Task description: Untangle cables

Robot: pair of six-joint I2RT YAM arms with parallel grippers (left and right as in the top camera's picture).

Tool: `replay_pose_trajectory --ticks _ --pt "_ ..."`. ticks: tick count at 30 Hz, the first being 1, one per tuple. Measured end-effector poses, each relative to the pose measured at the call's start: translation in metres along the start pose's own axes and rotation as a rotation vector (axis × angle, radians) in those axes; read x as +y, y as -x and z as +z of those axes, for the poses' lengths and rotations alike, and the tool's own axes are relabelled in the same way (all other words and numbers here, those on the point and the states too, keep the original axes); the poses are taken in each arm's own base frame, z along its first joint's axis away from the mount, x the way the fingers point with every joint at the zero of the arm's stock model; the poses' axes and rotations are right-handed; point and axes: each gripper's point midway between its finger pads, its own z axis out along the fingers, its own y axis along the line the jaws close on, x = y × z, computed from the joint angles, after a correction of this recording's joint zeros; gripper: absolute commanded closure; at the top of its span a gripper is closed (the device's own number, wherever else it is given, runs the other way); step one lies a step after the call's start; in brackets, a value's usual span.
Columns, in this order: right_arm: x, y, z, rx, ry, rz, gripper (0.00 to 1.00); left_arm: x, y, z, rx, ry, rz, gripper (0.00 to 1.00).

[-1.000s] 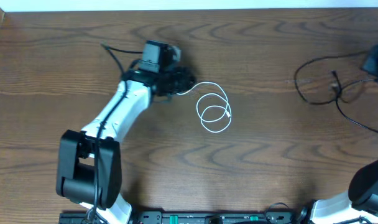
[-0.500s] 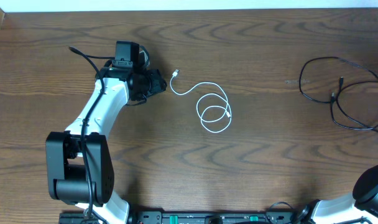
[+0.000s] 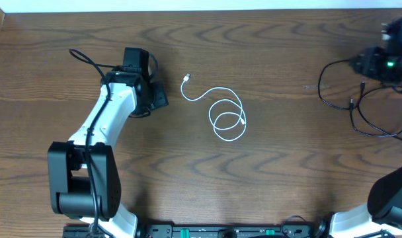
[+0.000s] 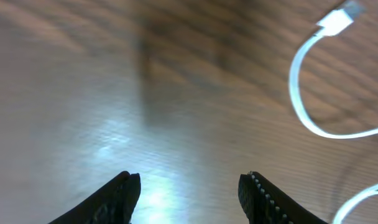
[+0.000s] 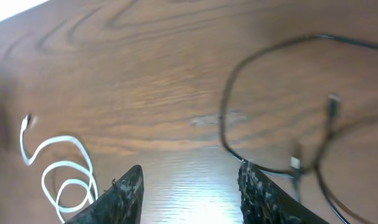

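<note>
- L arm base sits at the near edge of the table (image 3: 287, 185). The arm reaches away toward the far-left part.
- R arm base shows only at the near-right corner.
- White cable (image 3: 244, 120) lies flat mid-table, a bit left of centre. It makes two overlapping loops, w/ one plug tucked at the loops' right side.
- From the loops a free tail curves up and left to the other white plug (image 3: 186, 80), which is farther back than the coil.
- L gripper (image 3: 156, 96) is just left of that plug, apart from it. In the left wrist view the L gripper (image 4: 189, 186) has its fingers spread w/ only bare wood between. The white cable (image 4: 293, 81) arcs off to the upper right, untouched.
- Black cable (image 3: 321, 89) lies well apart from the white one, at the far-right side, in wide loose loops that run to the right edge.
- R gripper (image 3: 367, 63) is over the top of those loops; contact can't be told from overhead.
- In the right wrist view the R gripper (image 5: 189, 180) is spread, nothing pinched. Black cable (image 5: 222, 121) loops ahead-right w/ two small plugs inside the loop; white cable (image 5: 63, 139) is far left.
</note>
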Motion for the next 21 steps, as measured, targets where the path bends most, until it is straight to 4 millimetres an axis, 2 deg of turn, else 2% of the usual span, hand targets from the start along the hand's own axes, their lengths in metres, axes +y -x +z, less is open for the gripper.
replay_pose_trajectory --ticks 6,7,8,11,15,18,21 --pt "0.071 -0.040 0.042 0.111 0.118 -0.232 0.53 0.019 -0.001 -0.007 -0.012 0.100 -0.002 0.31" --pt "0.076 -0.043 0.046 0.119 0.126 -0.247 0.53 0.021 -0.001 -0.008 -0.012 0.105 -0.003 0.30" --pt "0.094 -0.055 0.057 0.135 0.154 -0.304 0.52 0.023 -0.001 -0.008 -0.012 0.110 -0.007 0.29" --pt "0.121 -0.076 0.075 0.159 0.195 -0.386 0.52 0.028 -0.002 -0.008 -0.005 0.123 -0.014 0.28" --pt "0.167 -0.110 0.098 0.172 0.265 -0.515 0.50 0.031 -0.005 -0.009 0.008 0.137 -0.015 0.28" --pt "0.199 -0.129 0.110 0.157 0.312 -0.541 0.49 0.031 -0.005 -0.009 0.008 0.137 -0.015 0.28" --pt "0.231 -0.144 0.120 0.128 0.364 -0.472 0.50 0.031 -0.005 -0.009 0.007 0.138 -0.015 0.28"
